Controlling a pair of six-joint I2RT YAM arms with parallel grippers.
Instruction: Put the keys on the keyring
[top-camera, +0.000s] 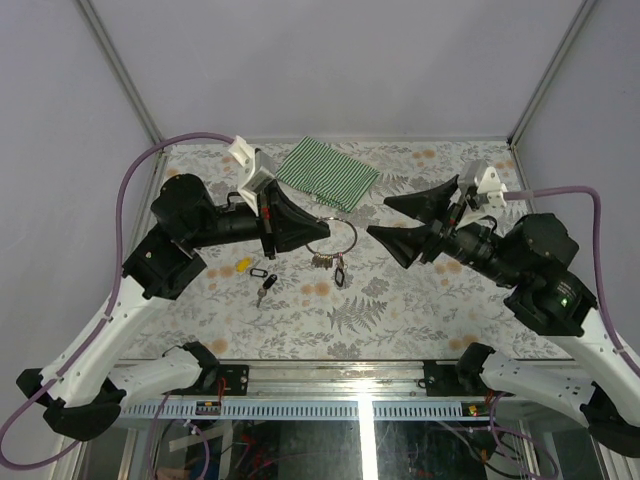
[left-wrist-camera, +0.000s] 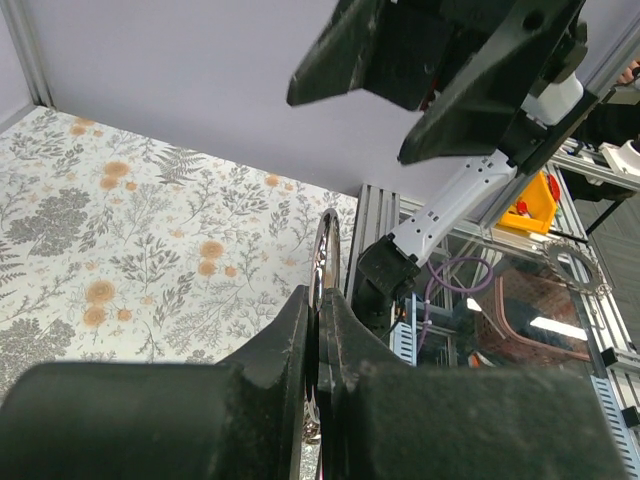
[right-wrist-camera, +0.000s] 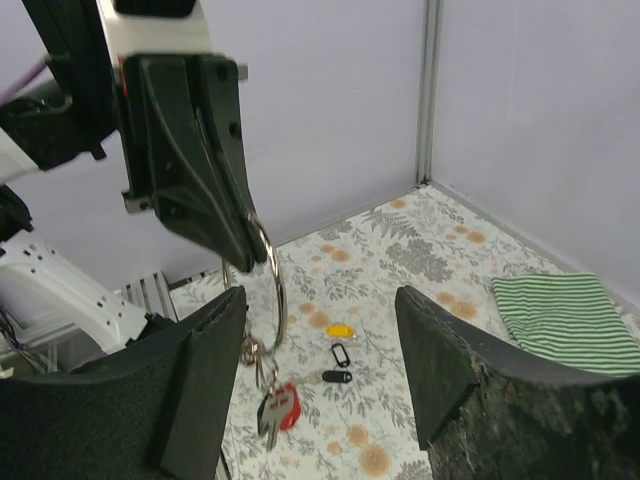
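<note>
Left pincer (top-camera: 318, 232) is clamped shut on the silver wire keyring with red tag (top-camera: 325, 260), held raised, tags dangling. Left arm is bent inward, wrist pointed right. Right pincer (top-camera: 380, 218) is spread, aimed left at the ring, apart from it. Yellow key (top-camera: 242, 267) tag and black-tagged silver key (top-camera: 264, 282) are seen lying on the floral bench (top-camera: 420, 300) near the left arm.

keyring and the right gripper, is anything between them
Nothing. In the top view only bare floral tabletop shows in the short gap between the keyring, held up by the left gripper, and the open right gripper.
</note>
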